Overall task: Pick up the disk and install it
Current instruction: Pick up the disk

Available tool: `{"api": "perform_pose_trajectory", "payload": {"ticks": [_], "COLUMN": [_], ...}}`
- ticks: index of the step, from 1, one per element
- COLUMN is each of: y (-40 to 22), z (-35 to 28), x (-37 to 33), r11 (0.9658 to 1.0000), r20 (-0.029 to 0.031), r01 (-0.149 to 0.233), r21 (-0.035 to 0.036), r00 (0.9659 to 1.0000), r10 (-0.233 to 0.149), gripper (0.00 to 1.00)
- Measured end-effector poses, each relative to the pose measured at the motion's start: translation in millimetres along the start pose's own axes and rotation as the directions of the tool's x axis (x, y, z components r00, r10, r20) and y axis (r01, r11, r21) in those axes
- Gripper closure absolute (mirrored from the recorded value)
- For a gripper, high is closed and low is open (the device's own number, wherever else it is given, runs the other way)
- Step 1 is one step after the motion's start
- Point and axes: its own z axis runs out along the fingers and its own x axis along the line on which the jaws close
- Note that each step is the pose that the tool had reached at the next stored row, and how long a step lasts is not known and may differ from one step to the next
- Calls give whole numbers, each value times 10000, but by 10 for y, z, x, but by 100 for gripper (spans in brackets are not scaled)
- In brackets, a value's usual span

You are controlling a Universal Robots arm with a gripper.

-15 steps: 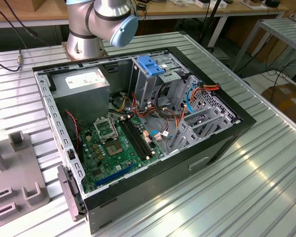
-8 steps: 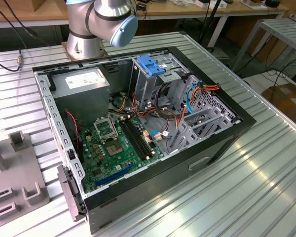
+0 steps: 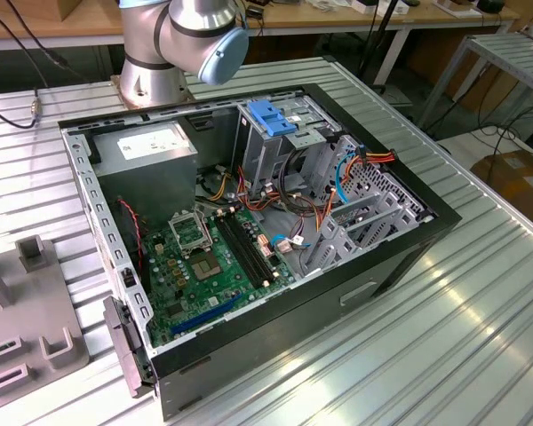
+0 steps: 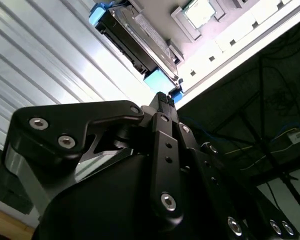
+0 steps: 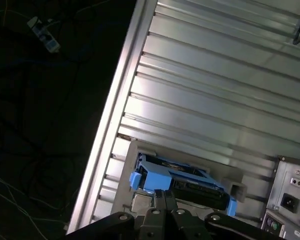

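Hovering just short of the disk (image 5: 182, 182), fingers (image 5: 160, 201) pressed together, gripping nothing.

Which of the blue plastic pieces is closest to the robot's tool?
The blue frame around the disk, just ahead of the tool; the other blue piece sits inside the open computer.

Glossy ribbed metal table (image 5: 215, 75); matt blue plastic frames the disk (image 5: 197, 192).

In the exterior view the case (image 3: 275, 240) sits mid-frame on the bench (image 3: 480, 302). The arm base (image 3: 151, 80) stands behind it at upper left, and a fixture (image 3: 27, 311) lies at lower left. In both wrist views the disk (image 4: 135, 37) (image 5: 190, 187) lies just beyond the gripper (image 4: 162, 100) (image 5: 165, 197).
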Motion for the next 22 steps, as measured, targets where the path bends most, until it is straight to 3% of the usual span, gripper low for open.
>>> {"api": "perform_pose_trajectory", "payload": {"ticks": [3,6,9,11,19,22], "y": [0,0,0,0,0,0], "z": [0,0,0,0,0,0], "x": [0,0,0,0,0,0], "r11": [9991,9962,9898,9834,9672,9562], "r20": [-7,-15,-26,-32,-45,-54], "r01": [416,870,1427,1812,2541,2927], "r21": [-6,-14,-23,-31,-42,-45], "r00": [9991,9962,9898,9834,9672,9562], "r10": [-416,-870,-1427,-1813,-2541,-2927], "gripper": [90,90,90,90,90,90]}}
